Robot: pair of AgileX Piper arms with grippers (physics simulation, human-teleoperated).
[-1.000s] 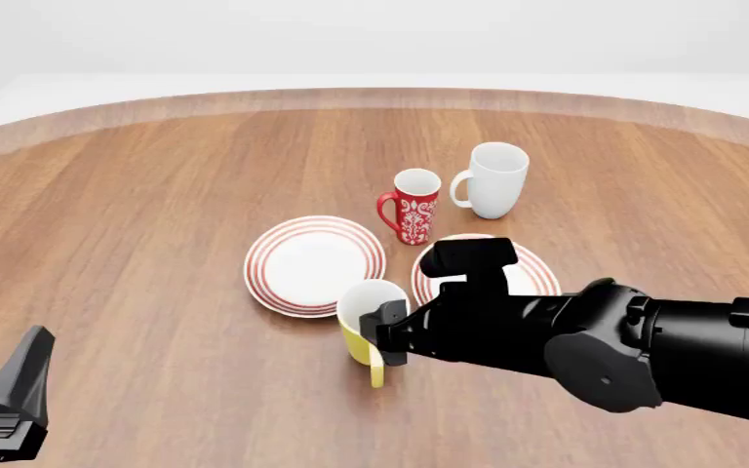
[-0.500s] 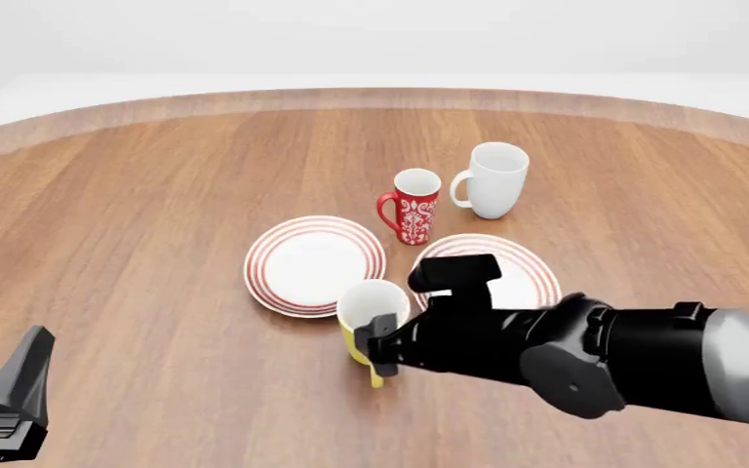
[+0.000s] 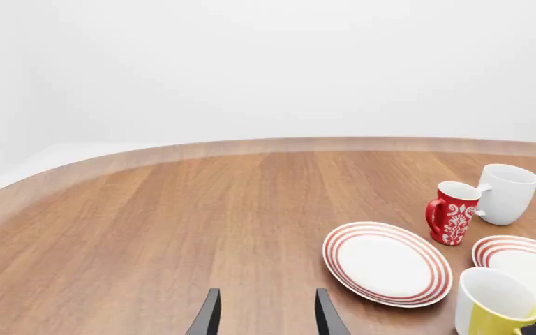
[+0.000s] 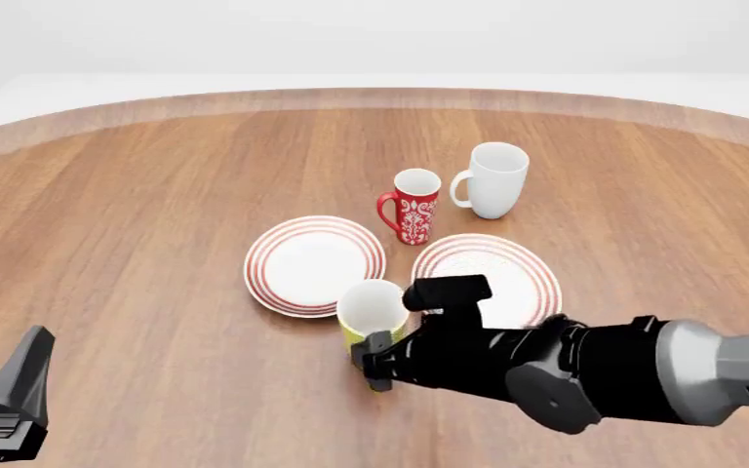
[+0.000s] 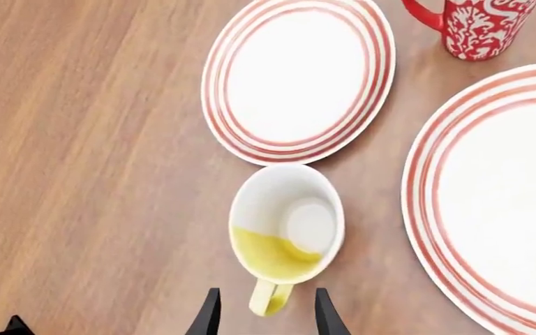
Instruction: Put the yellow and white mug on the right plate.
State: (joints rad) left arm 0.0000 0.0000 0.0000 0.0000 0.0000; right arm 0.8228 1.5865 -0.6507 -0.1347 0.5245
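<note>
My right gripper (image 5: 265, 315) is at the approach stage of the pick. In the right wrist view its two fingers (image 5: 209, 314) stand apart, one on each side of the yellow loop handle (image 5: 270, 297) of the yellow and white mug (image 5: 287, 230). I judge the jaws open at a moderate width and not yet pressing on the handle; contact cannot be confirmed from these views.

The mug stands upright on the table (image 4: 140, 214), its mouth open upward and its handle turned toward my arm. It sits just beside the near rim of the left plate (image 4: 315, 264) and close to the left edge of the right plate (image 4: 488, 278), touching neither as far as I can tell. The red patterned mug (image 4: 413, 206) and the white mug (image 4: 493, 180) stand beyond the plates, clear of my path.

My left gripper (image 3: 267, 317) hangs idle over bare wood, fingers spread and empty, well apart from the work.

Step in hand: secure the grasp. The next move calls for:
1. Settling the fingers fully around the handle, then closing.
2. Lifting straight up until the base clears the plate rims.
3. Carrying the mug to my right and setting it inside the red rings of the right plate.

Risk, in my judgement: a handle grasp may let the mug swing or tilt on lift.
</note>
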